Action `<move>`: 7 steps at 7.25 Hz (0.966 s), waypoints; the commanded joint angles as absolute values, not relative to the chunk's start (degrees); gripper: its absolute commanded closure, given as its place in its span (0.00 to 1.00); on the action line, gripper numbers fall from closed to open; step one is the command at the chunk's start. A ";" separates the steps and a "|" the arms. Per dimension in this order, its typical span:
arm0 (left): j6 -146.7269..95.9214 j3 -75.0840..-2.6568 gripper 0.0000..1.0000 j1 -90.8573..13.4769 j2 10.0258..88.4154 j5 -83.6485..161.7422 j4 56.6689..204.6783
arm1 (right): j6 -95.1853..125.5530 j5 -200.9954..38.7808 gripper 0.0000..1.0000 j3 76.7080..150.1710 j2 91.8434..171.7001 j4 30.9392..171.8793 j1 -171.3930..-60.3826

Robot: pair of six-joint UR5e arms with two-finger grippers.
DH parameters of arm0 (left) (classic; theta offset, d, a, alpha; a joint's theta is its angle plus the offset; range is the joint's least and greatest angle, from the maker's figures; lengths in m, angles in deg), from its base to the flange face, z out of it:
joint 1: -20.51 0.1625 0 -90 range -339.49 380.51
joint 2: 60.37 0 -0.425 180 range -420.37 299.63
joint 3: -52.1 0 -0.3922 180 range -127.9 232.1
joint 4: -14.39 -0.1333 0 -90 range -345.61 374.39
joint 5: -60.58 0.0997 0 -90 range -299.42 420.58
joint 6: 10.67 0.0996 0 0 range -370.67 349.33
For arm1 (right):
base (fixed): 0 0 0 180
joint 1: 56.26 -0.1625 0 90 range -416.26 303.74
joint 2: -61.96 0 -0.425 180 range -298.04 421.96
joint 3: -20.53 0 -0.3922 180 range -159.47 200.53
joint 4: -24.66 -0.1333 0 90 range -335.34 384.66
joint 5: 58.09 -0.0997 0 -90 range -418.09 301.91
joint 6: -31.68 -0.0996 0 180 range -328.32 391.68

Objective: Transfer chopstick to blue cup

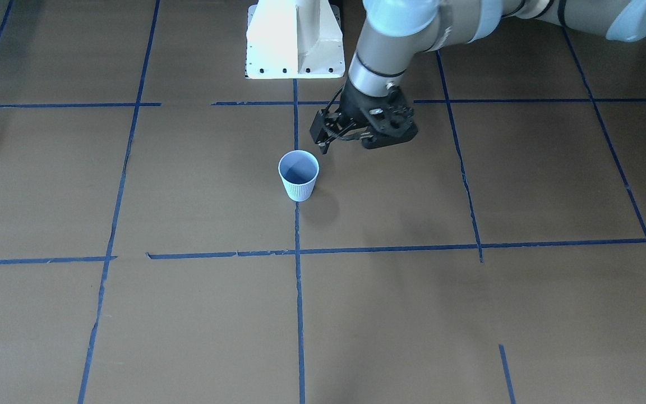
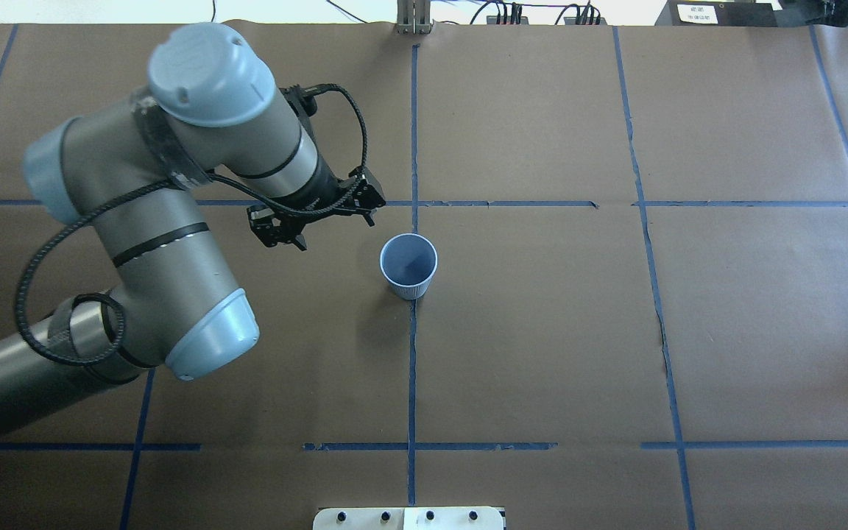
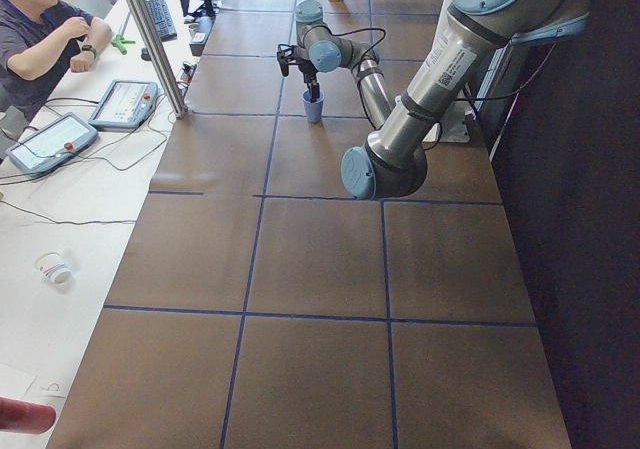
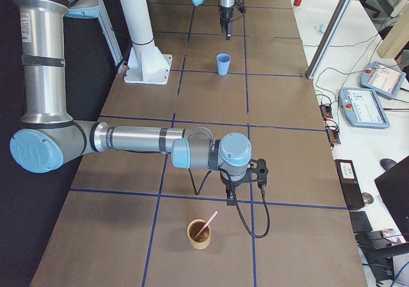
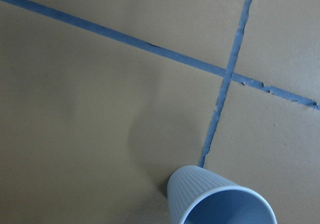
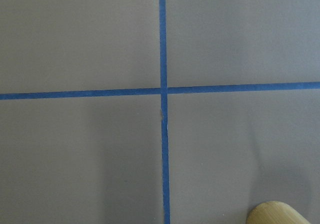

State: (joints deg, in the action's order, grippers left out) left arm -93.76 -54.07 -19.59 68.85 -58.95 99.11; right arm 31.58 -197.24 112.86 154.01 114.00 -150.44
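Note:
The blue cup (image 2: 409, 266) stands upright and empty at the table's middle, also seen in the front view (image 1: 299, 175) and at the bottom of the left wrist view (image 5: 220, 199). My left gripper (image 2: 333, 232) hovers just beside it, on the robot's left of the cup, and looks open with nothing in it. Far off near the table's right end, the pink chopstick (image 4: 208, 222) leans in a tan cup (image 4: 199, 234). My right gripper (image 4: 230, 196) hangs just above and beyond that cup. It is open. The tan cup's lower side shows in the right wrist view.
Blue tape lines (image 2: 413, 353) grid the brown table. A white arm pedestal (image 1: 295, 39) stands at the robot's side. A person (image 3: 40, 29) sits at a side table with tablets (image 3: 120, 104) and cables. A metal post (image 4: 332, 28) rises at the far edge.

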 commanded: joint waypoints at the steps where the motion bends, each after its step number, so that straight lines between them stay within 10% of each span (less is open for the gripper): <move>1: -92.15 -58.20 0.00 -23.95 64.35 -61.94 98.24 | 32.21 -198.18 0.00 112.29 154.17 113.52 -154.15; 7: -91.80 -58.12 0.00 -23.79 63.99 -61.85 98.24 | 41.09 -195.37 0.00 109.13 157.48 109.42 -156.63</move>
State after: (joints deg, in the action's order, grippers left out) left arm -91.80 -58.19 -23.93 64.03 -61.88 98.24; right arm 40.71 -195.61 109.16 155.58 111.86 -156.60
